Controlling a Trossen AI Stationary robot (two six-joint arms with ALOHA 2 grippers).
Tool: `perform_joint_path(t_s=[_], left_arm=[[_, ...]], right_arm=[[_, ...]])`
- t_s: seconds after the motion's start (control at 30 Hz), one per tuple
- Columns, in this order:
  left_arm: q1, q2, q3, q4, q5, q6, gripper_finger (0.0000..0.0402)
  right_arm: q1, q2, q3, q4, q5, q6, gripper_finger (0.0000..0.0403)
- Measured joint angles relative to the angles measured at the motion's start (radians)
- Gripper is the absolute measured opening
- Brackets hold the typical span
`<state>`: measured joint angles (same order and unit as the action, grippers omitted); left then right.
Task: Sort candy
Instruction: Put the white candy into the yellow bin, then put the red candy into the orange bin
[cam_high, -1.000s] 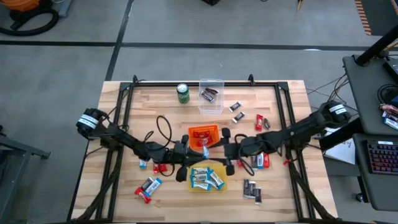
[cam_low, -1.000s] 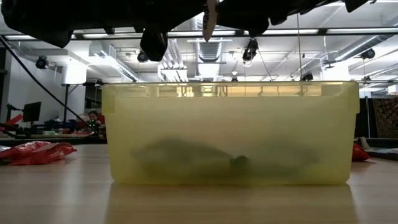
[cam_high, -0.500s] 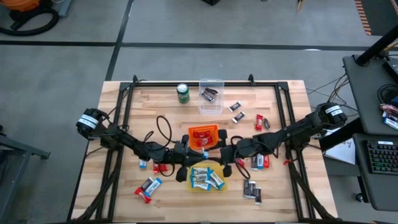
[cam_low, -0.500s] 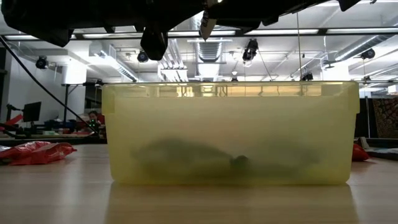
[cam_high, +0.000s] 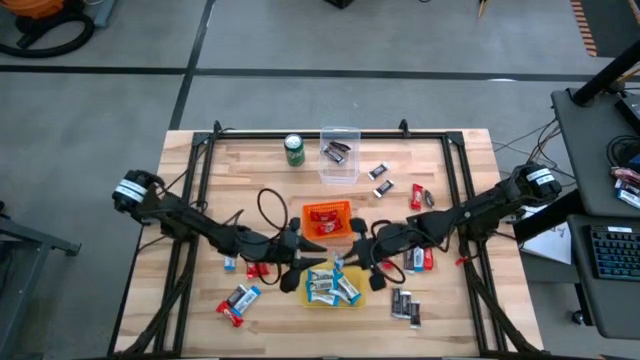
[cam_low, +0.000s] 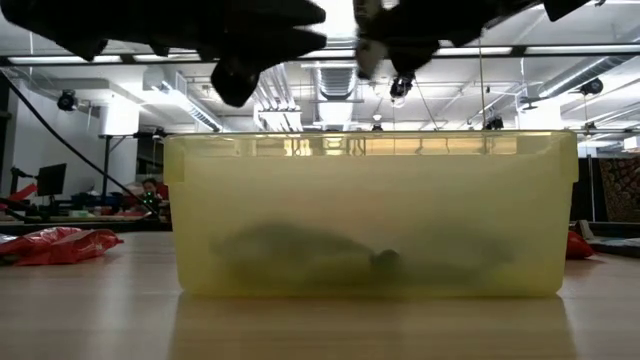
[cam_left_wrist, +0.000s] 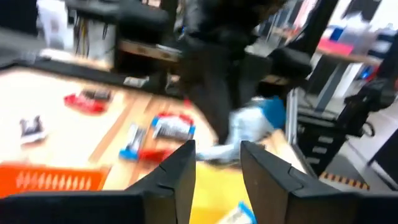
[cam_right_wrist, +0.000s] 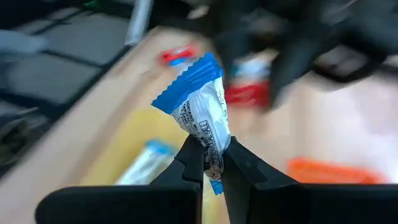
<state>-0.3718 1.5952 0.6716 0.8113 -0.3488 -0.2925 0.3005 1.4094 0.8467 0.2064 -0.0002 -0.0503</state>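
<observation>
Small dark print runs across the white part of the blue-and-white wrapped candy bar (cam_right_wrist: 200, 118), but it is blurred and cannot be read; no other text is legible.

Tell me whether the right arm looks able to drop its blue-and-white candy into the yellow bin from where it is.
Probably yes. The right gripper, shut on the blue-and-white candy, hangs at the yellow bin's rim, and the bin is open-topped. The left gripper hangs close by but not over the bin.
</observation>
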Motion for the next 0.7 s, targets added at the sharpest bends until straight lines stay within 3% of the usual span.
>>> perform_joint_path(t_s=[0.07, 0.3, 0.53, 0.7], left_arm=[[0.001, -0.044, 0.000, -0.107, -0.001, -0.044, 0.0112], [0.000, -0.188, 0.000, -0.456, -0.010, -0.162, 0.0108], [0.000, -0.269, -0.001, -0.781, -0.042, -0.342, 0.0104], [-0.002, -0.276, 0.000, -0.921, -0.030, -0.493, 0.0103]], right_arm=[[0.001, 0.000, 0.000, -0.034, -0.050, 0.054, 0.0019], [0.032, 0.052, 0.000, -0.062, -0.053, 0.094, 0.0042], [0.034, 0.112, 0.010, -0.104, -0.051, 0.164, 0.0114], [0.033, 0.111, 0.045, -0.181, -0.050, 0.171, 0.0158]])
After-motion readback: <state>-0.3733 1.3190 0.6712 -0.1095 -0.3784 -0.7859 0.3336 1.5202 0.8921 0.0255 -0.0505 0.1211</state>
